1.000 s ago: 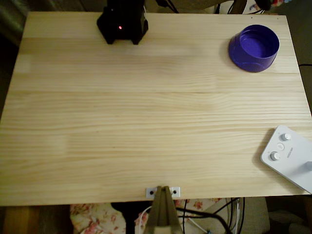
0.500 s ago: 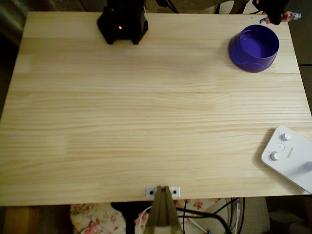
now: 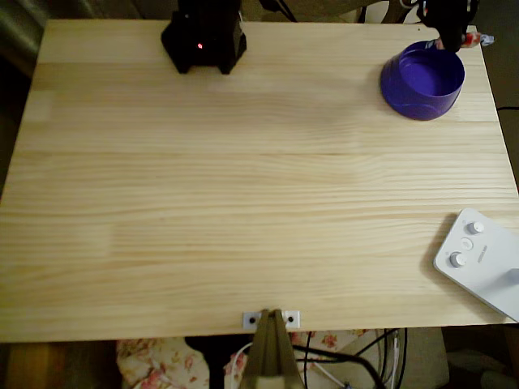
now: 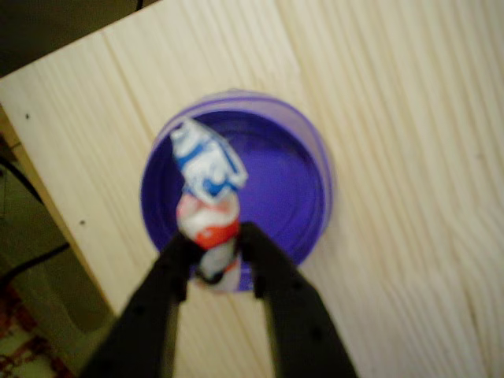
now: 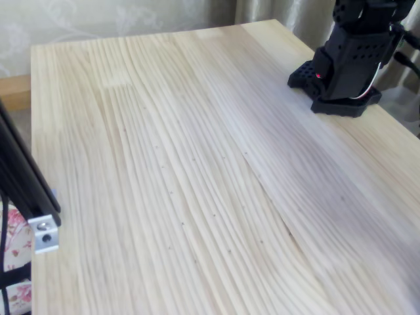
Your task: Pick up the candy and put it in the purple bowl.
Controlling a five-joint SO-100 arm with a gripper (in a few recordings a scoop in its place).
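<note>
Candy [image 4: 206, 211] sat pinched between black fingers [image 4: 161, 295] of gripper [image 4: 213, 256], lower end clamped, upper twisted end sticking out past fingertips. Jaws narrow, closed on wrapper. In wrist view candy hung over purple bowl [image 4: 303, 193], toward bowl's left rim. Wrapper pale, crumpled, with blue marks on upper part, red-orange band lower down. In overhead view gripper [image 3: 451, 32] stood at far right table [image 3: 243, 186] corner, over bowl's [image 3: 422, 85] far rim. Arm base [image 5: 348, 65] at far edge.
</note>
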